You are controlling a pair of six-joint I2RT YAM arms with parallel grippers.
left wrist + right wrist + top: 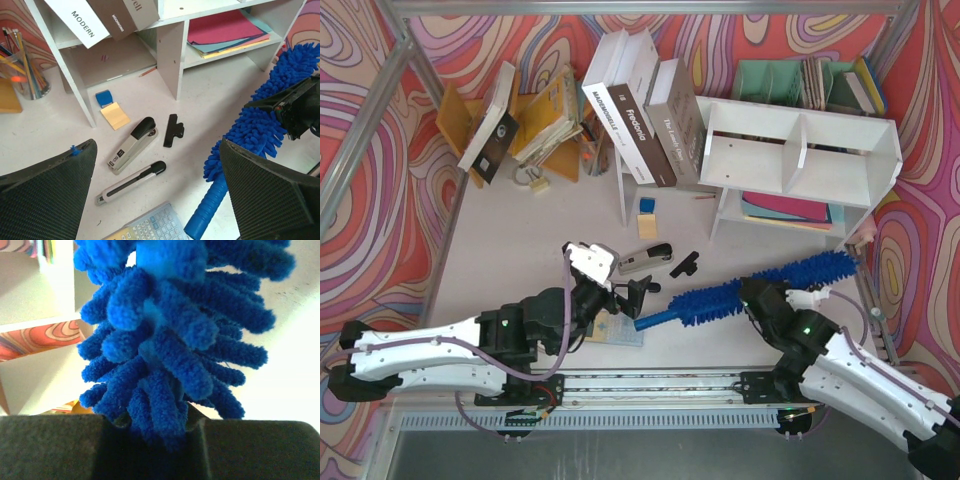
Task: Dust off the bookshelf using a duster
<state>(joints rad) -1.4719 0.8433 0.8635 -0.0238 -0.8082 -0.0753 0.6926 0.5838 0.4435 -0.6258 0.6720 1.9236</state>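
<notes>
While the top view showed the duster [710, 302] slantwise above the table [520, 250], handle toward the left arm and head tip toward the bookshelf [795, 150] beyond, the right gripper [772, 298] held it clamped across the fluffy head, nearer the shelf. The left gripper [642, 292] stood just beside the handle end. A leaning book [638, 130] read "freedom". From the left wrist, wide-spread fingers [50, 195] held nothing; another spine [82, 22] read "MODERN". From the right wrist, pads [50, 450] pinched blue strands.

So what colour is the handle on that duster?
Bright blue, same as the head of the duster; the left wrist view shows it best.
</notes>
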